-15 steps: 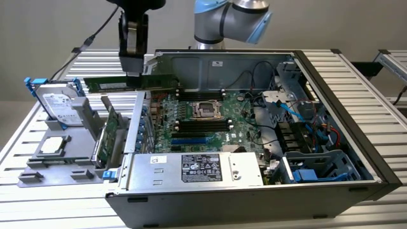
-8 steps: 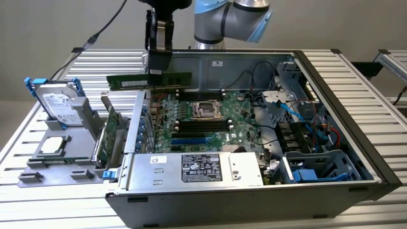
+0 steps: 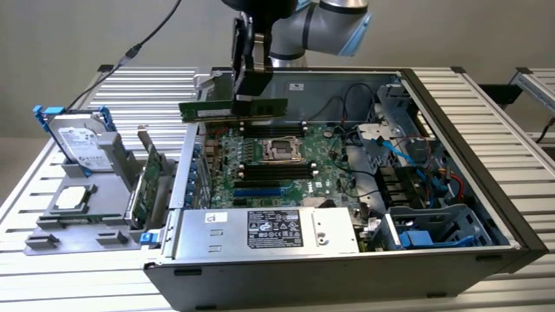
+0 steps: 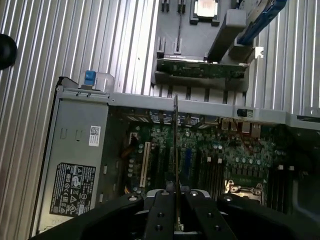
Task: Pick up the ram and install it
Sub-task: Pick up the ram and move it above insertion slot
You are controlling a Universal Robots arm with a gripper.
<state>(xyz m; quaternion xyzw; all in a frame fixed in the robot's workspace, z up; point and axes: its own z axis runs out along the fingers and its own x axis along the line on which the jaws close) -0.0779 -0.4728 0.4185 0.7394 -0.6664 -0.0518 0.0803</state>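
Note:
The ram [image 3: 217,110] is a long thin green stick, held level in the air above the back left part of the open computer case [image 3: 485,214]. My gripper [image 3: 247,97] is shut on its middle from above. In the wrist view the ram [image 4: 175,150] appears edge-on as a thin line running out from between my gripper [image 4: 177,205] fingers, over the green motherboard [image 4: 225,150]. Below the stick, long black memory slots [image 3: 277,170] lie on the motherboard [image 3: 260,185] beside the CPU socket [image 3: 282,149].
A power supply [image 3: 269,227] fills the case's near side, with cables and drive bays [image 3: 425,227] at the exterior view's right. Outside the case, at the exterior view's left, a grey fixture [image 3: 52,227] holds a hard drive [image 3: 82,140], a processor [image 3: 74,195] and an upright expansion card [image 3: 152,179].

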